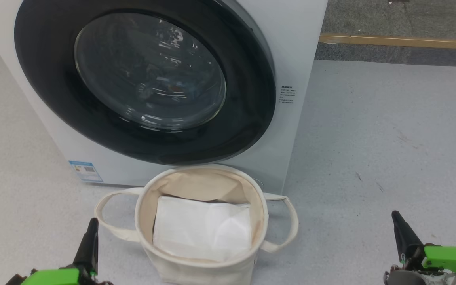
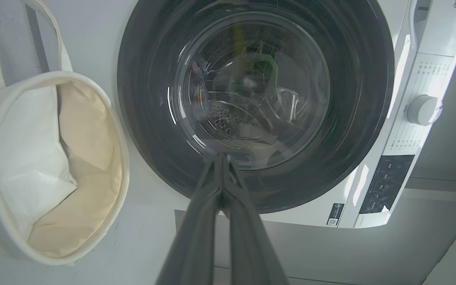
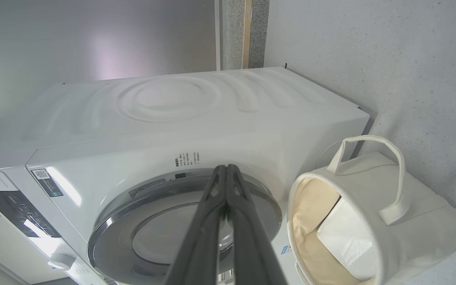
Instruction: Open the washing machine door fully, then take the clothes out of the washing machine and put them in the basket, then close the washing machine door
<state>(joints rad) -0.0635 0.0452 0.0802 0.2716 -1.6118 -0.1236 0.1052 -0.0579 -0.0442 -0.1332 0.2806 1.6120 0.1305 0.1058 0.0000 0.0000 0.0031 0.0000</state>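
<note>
On the grey floor (image 1: 370, 138), close against the bottom front edge of the washing machine (image 1: 295, 47), stands the basket (image 1: 196, 273), upright, its mouth open to the head view. Its two loop handles stick out to either side, and a plain white liner sheet (image 1: 202, 229) lies folded inside against the cream wall.

Directly above the basket, the washing machine door (image 1: 149, 71) sits flat against the machine's white front, its wide black rim unbroken around the bulging glass. Through the glass a dim bluish patch with an orange speck (image 1: 178, 89) shows low in the drum; it may be the clothes, but reflections make it hard to tell. A blue label (image 1: 85, 171) sits at the lower left corner of the front, and a small warning sticker (image 1: 287, 95) lies just right of the door.

The left tool (image 1: 92, 225) is at the lower left, beside the basket's left handle but apart from it, with its two dark fingers pressed together and nothing between them. The right tool (image 1: 397, 218) is at the lower right, well apart from the basket, likewise closed and empty. In each wrist view the finger pair meets at the tips in front of the door.
</note>
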